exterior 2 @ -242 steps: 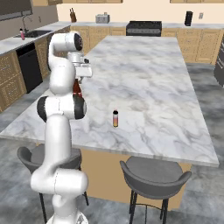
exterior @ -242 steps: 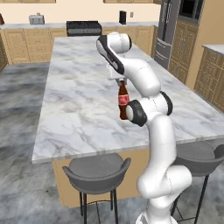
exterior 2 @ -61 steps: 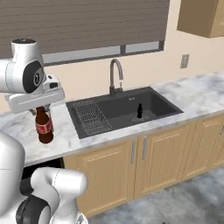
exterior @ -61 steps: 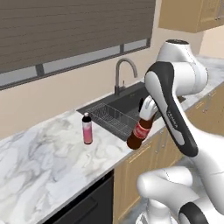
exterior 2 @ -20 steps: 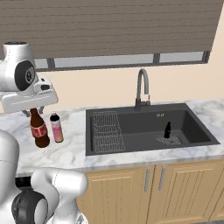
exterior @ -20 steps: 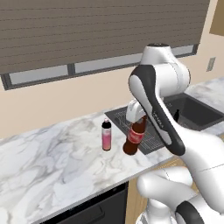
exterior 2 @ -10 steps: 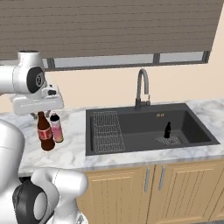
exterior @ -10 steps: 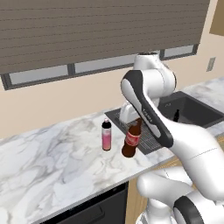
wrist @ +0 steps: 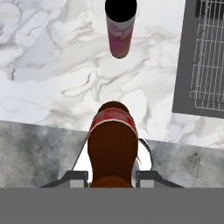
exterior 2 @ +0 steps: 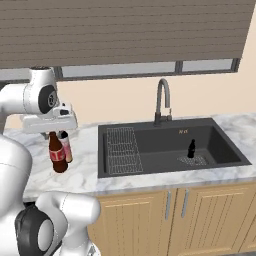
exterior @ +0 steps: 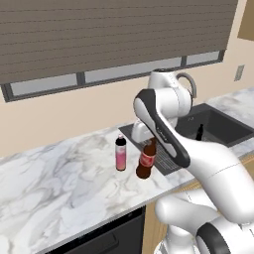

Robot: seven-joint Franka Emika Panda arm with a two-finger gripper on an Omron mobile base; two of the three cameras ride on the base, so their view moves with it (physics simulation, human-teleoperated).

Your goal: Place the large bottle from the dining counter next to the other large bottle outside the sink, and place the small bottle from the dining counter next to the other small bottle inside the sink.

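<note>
large bottle [exterior: 145, 159] beside other large bottle [exterior: 120, 154], left of sink [exterior 2: 150, 132]

Showing a glossy dark brown large bottle [exterior: 145, 161] with smooth red label, a satiny pink other large bottle [exterior: 120, 153], polished veined marble counter [exterior: 59, 183], matt near-black sink [exterior 2: 170, 147], thin metal wire rack [exterior 2: 121, 149].

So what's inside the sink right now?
In the sink: a wire rack on its left side and the small dark bottle standing near the drain. In the left base view the arm covers much of the basin.
</note>
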